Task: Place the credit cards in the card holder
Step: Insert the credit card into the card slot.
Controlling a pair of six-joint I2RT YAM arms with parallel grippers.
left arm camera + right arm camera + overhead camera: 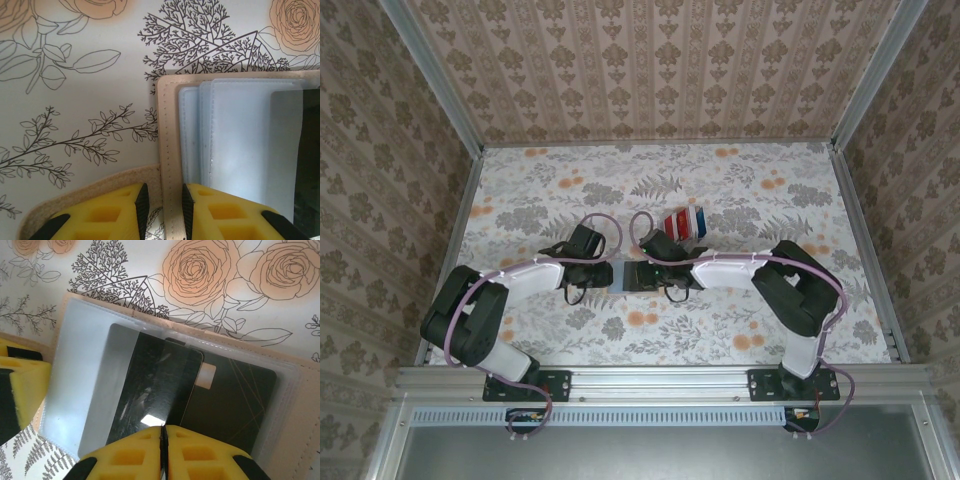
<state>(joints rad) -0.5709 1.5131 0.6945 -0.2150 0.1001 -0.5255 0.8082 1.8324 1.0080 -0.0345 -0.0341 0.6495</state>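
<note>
The tan card holder [630, 276] lies open at the table's middle, between both grippers. My left gripper [164, 206] is part open around its tan stitched edge [167, 150], with the blue-grey pockets [240, 140] just to the right. A dark card with a grey band [150, 395] lies slanted across the holder's clear pocket. A second dark card with a chip [235, 405] sits under the plastic. My right gripper [162, 434] is shut, pads touching, right over the slanted card's near edge, which the fingers hide. Red and blue credit cards [686, 222] are stacked behind the right gripper.
The floral tablecloth [550, 190] covers the table, inside an aluminium frame [860, 220] with papered walls. A yellow finger of the left gripper [22, 390] shows at the holder's left edge in the right wrist view. Both arms meet close together at the centre.
</note>
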